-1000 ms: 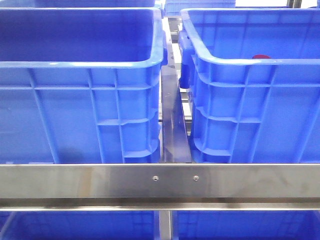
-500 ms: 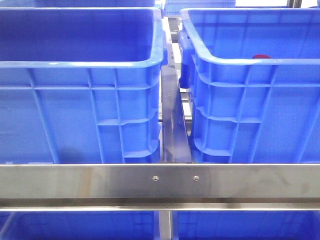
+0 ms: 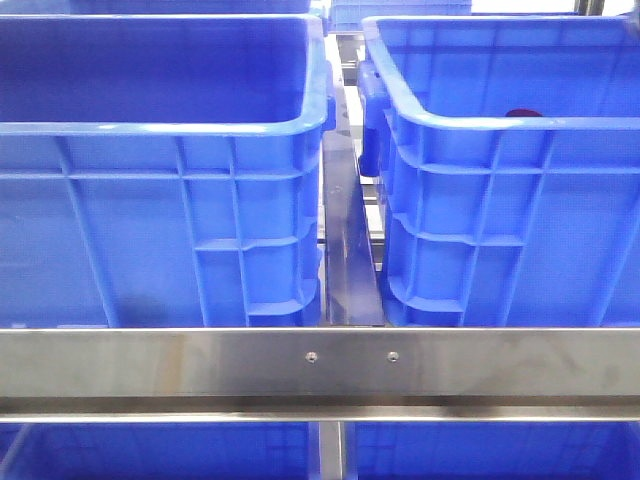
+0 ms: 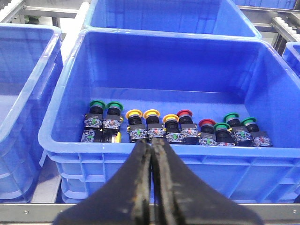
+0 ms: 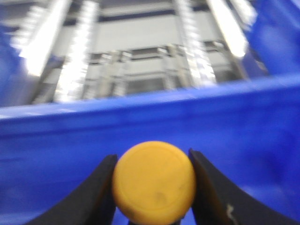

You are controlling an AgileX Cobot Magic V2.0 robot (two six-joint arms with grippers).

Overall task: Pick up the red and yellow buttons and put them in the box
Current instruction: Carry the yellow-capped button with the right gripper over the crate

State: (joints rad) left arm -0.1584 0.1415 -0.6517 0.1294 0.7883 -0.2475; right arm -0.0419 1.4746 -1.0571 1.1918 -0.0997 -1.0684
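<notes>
Right end effector (image 5: 152, 187) is clamped on a yellow button (image 5: 153, 182), fingers (image 5: 101, 187) touching both sides of the round cap, with a blue wall behind it; that view is blurred, so which crate it is can't be told. Left end effector (image 4: 151, 154) is pressed closed with nothing in it, hovering at the near rim of a box (image 4: 154, 145) that holds a row of buttons: green (image 4: 97, 104), yellow (image 4: 134, 114), red (image 4: 184, 113), all lying along the near wall on black switch bodies. In the front view two crates sit side by side, left crate (image 3: 160, 130) and right crate (image 3: 500, 125), a steel rail (image 3: 320, 360) across the front, and a dark red sliver (image 3: 522, 113) just over the right rim.

Buttons look light, rigid plastic; smooth domed caps could slip, so hold across the cap's sides or the squarer body. They're packed touching, close to the wall, so little finger room. Tall rims need a lift clear; open space is above the crates.
</notes>
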